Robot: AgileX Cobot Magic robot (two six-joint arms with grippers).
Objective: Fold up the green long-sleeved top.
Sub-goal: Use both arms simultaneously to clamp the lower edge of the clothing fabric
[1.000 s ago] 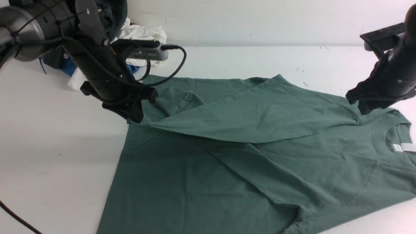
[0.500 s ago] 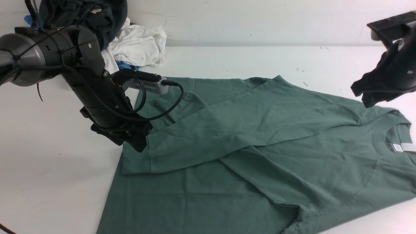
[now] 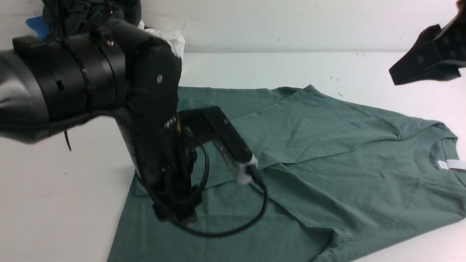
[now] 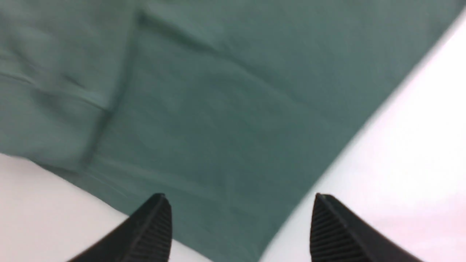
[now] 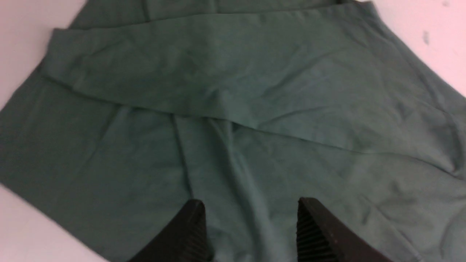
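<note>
The left fingers [image 4: 153, 225] stand wide apart with nothing between them. In the left wrist view, which is blurred, they hang over the spot where an edge of the green long-sleeved top [image 3: 327, 160] meets the bare white table [image 3: 65, 203]; they do not appear to touch the cloth. In the front view the tips are hidden in the dark lower end of the left arm [image 3: 109, 80], which fills the near left of the picture and hangs over the top's left part. A camera block [image 3: 225, 145] juts from its wrist, and a black cable [image 3: 233, 229] loops below it

The right fingers [image 5: 189, 233] are also apart, less widely, and hold nothing. The right wrist view looks down between them onto the top from well above. In the front view the right arm [image 3: 426, 65] sits high at the far right, clear of the cloth

The top lies spread on the table, its ribbed neck [image 3: 429, 145] toward the right with a white label [image 3: 444, 165] inside it. One sleeve [image 3: 291, 134] is laid across the body toward the left, its end hidden behind the left arm. The other sleeve [image 3: 305, 203] runs slanting across the body from the near edge toward the far left, under the first sleeve

In the far left corner lies a heap of clothes: a dark garment [image 3: 72, 11], a white garment [image 3: 171, 36] and a bit of blue cloth [image 3: 36, 25]
</note>
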